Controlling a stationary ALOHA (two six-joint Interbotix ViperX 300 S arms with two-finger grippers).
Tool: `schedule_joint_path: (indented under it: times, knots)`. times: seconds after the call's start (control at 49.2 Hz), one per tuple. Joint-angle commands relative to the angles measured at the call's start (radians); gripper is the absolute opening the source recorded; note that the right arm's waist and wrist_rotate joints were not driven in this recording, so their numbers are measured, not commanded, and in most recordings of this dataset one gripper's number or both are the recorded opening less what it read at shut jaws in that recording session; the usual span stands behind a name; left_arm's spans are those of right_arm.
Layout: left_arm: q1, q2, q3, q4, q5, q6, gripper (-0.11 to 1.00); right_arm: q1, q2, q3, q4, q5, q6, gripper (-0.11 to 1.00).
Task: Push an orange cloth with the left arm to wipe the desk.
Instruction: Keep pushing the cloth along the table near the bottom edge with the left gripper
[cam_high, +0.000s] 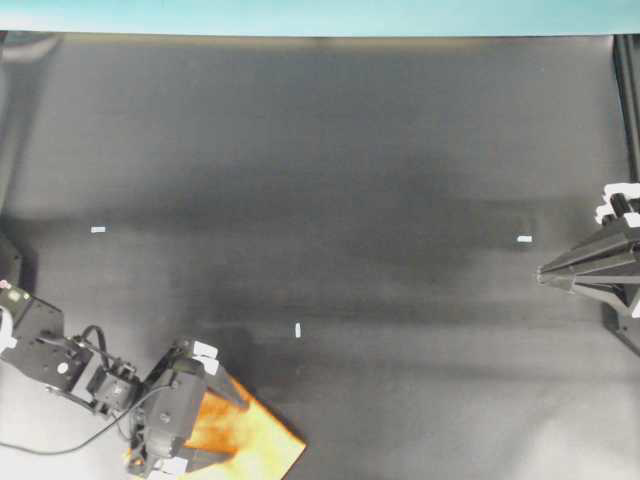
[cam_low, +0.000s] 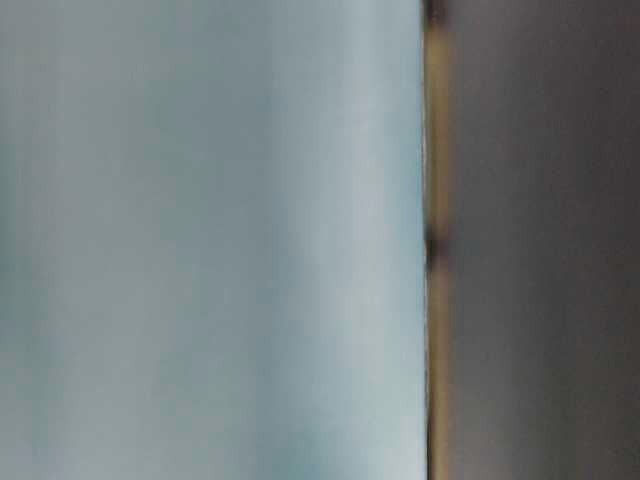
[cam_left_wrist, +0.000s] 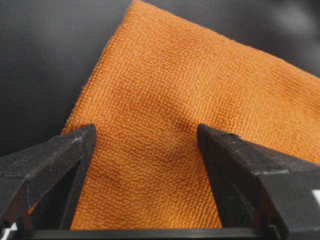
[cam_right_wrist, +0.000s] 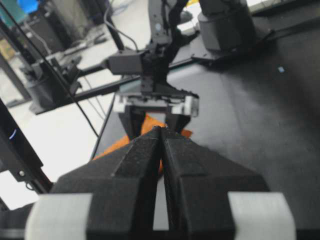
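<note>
The orange cloth (cam_high: 255, 435) lies flat on the black surface (cam_high: 330, 180) near its bottom-left edge in the overhead view. The left gripper (cam_left_wrist: 147, 137) sits over it with fingers spread wide, straddling the fabric, apparently so the tips can press down and drag it. The right gripper (cam_high: 543, 275), pressed together, waits well apart at the right edge.

Black desk (cam_high: 380, 150) with orange cloth (cam_high: 262, 440), white tape marks (cam_high: 298, 330)

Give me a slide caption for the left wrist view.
Open left claw straddling the orange cloth on the black desk.
</note>
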Motion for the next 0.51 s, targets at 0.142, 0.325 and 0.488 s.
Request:
schedule_joint_path:
  times: [0.142, 0.325, 0.488]
  knots:
    - [0.021, -0.155, 0.028, 0.003, 0.057, 0.038, 0.79, 0.0, 0.003, -0.003, 0.002, -0.005, -0.002, 0.0]
    - [0.046, -0.265, 0.055, 0.003, 0.104, 0.087, 0.79, 0.0, 0.0, -0.003, 0.002, 0.0, -0.002, 0.0]
    - [0.054, -0.356, 0.086, 0.003, 0.153, 0.109, 0.79, 0.0, -0.003, -0.002, 0.002, 0.009, -0.002, 0.0]
